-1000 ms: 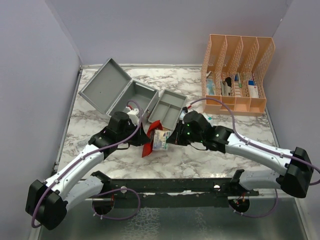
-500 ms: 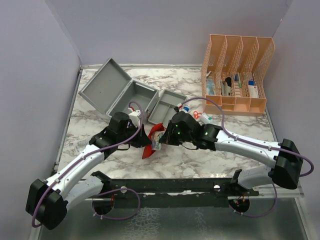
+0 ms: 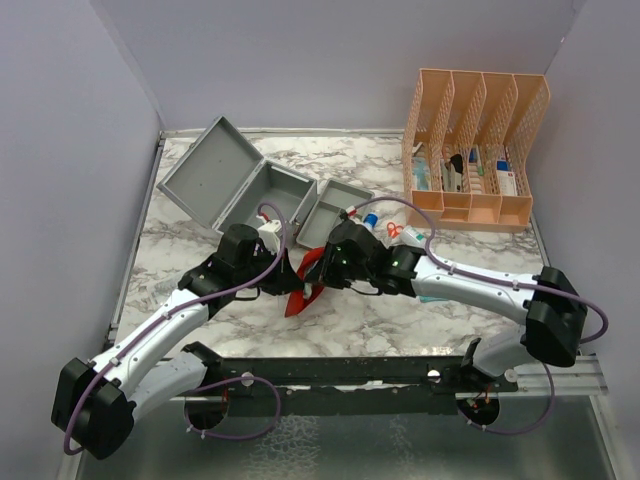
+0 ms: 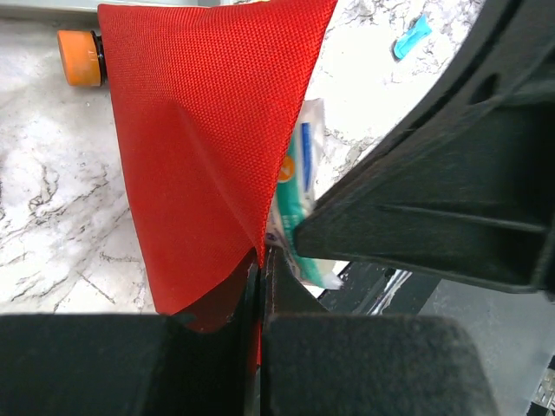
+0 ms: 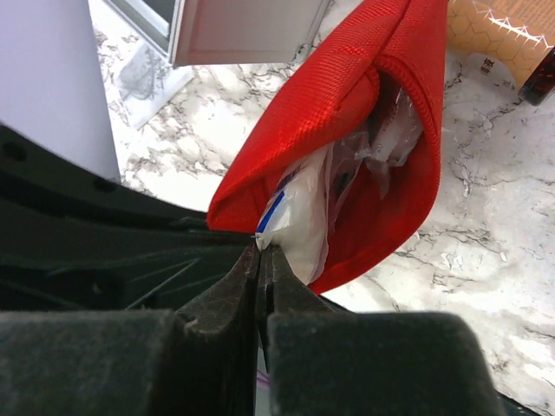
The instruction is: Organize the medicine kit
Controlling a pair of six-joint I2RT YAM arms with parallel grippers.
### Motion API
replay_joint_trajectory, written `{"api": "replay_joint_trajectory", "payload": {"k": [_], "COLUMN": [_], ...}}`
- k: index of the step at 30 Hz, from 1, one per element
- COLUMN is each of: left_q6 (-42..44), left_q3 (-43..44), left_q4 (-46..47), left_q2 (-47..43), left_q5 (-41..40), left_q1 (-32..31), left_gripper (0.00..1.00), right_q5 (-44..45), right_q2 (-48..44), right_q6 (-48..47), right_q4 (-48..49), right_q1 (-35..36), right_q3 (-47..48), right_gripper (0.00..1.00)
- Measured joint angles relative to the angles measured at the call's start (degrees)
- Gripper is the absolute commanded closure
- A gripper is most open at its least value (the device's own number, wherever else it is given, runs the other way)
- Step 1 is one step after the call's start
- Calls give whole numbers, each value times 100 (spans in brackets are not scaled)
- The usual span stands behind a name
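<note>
Medicine kit (image 3: 213, 171): grey, boxy metal

No legible text, number or brand in any view.

Left wrist view: printed packet (image 4: 297, 173) just beside red pouch (image 4: 199, 130). Marked in teal and blue with a small orange spot, too blurred to read.

Right wrist view: white packet (image 5: 303, 225) in mouth of pouch. Marked with a blue stripe near its corner, no characters made out. Top right corner: brown item (image 5: 494, 35) covered in a pale honeycomb pattern, perhaps a brand motif, cut off at frame edge.

Top view: boxes (image 3: 508, 183) standing in peach organizer (image 3: 470, 213). Labelled in white, red and blue, far too small to read.
</note>
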Motion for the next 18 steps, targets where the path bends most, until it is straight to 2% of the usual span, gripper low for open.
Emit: {"api": "replay_joint_trajectory", "payload": {"k": [8, 9, 12, 14, 18], "left_q6": [15, 20, 20, 20, 20], "left_q3": [-33, -35, -42, -42, -44], "left_q4": [-26, -28, -22, -9, -11], "left_q2": [-9, -9, -13, -20, -61], "left_q5": [-35, -52, -59, -50, -50], "left_q1": [13, 13, 11, 2, 2], "left_gripper": [100, 100, 100, 100, 100], "right_q5": [-2, -2, 2, 13, 107], "right_q2": [203, 203, 201, 201, 197], "right_q6": [317, 358, 446, 463, 452], "right_q4": [378, 428, 566, 584, 520], "right_q1": [31, 33, 35, 37, 31], "right_q3": [-251, -304, -446, -472, -479], "right_gripper": [99, 97, 80, 72, 66]}}
